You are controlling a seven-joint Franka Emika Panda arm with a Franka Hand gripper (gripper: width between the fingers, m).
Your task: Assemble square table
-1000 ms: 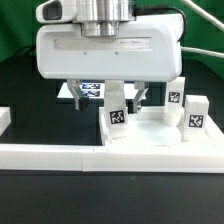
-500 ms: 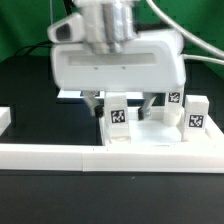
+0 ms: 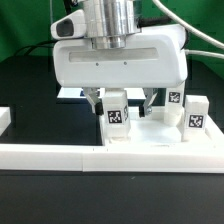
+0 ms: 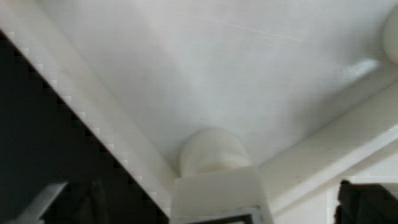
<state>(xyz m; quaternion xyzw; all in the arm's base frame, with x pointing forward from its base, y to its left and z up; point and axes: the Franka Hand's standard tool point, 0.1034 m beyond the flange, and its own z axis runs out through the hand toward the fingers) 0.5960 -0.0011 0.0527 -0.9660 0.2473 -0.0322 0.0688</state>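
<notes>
The white square tabletop [image 3: 150,137] lies flat behind the border wall. Three short white tagged legs stand upright on it: one [image 3: 118,116] at the front, one [image 3: 175,100] at the back and one [image 3: 196,115] at the exterior view's right. My gripper [image 3: 122,104] hangs over the front leg with one finger on each side of it. In the wrist view that leg's square, tagged upper part sits between my dark fingertips [image 4: 45,200], with a gap on both sides of my gripper [image 4: 205,205]. The gripper is open and holds nothing. A fourth leg is not in view.
The long low white border wall [image 3: 60,156] runs along the front, with a raised end block [image 3: 5,118] at the exterior view's left. The marker board [image 3: 72,94] shows just behind the gripper. A black mat [image 3: 40,90] covers the table.
The gripper body dropped lower and shifted sideways over the front leg. The front leg has turned; the other legs and the tabletop have not moved.
</notes>
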